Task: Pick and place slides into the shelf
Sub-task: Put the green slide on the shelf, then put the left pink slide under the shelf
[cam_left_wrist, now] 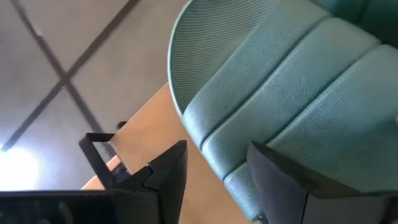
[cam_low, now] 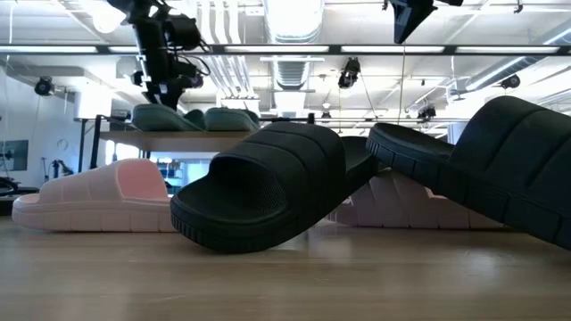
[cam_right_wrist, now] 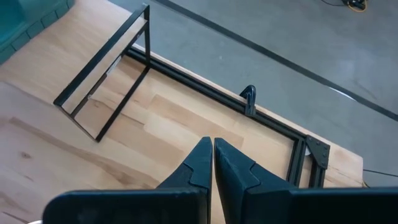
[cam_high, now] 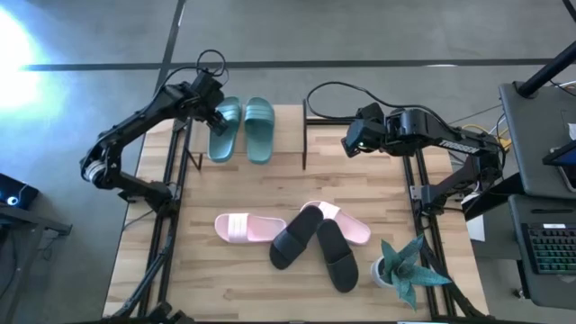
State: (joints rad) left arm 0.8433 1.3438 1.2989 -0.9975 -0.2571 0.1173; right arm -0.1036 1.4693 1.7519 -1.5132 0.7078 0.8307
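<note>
Two green slides (cam_high: 225,130) (cam_high: 259,130) lie side by side, soles down, on the shelf's (cam_high: 288,135) wooden top at the table's far side; the low view shows them (cam_low: 165,116) on that board. My left gripper (cam_high: 212,112) is open at the left green slide's far end, with the wide strap's (cam_left_wrist: 280,81) edge between its fingers. My right gripper (cam_high: 349,140) hangs shut in the air right of the shelf. Two pink slides (cam_high: 247,228) (cam_high: 351,223) and two black slides (cam_high: 295,237) (cam_high: 336,256) lie near the table's front; one black slide leans on the other (cam_low: 268,192). My left gripper comes at the left green slide from above and the far-left. One finger (cam_left_wrist: 283,180) lies over the ribbed strap's edge (cam_left_wrist: 217,158), and the other (cam_left_wrist: 165,177) stands outside it above the shelf board. I cannot tell whether either finger touches the slide.
A green spiky potted plant (cam_high: 405,265) stands at the table's near right corner. Black side rails (cam_high: 416,193) run along both table sides. The shelf's thin black end frame (cam_right_wrist: 106,81) stands just left of my right gripper (cam_right_wrist: 213,163). Bare wood lies between shelf and the slides in front.
</note>
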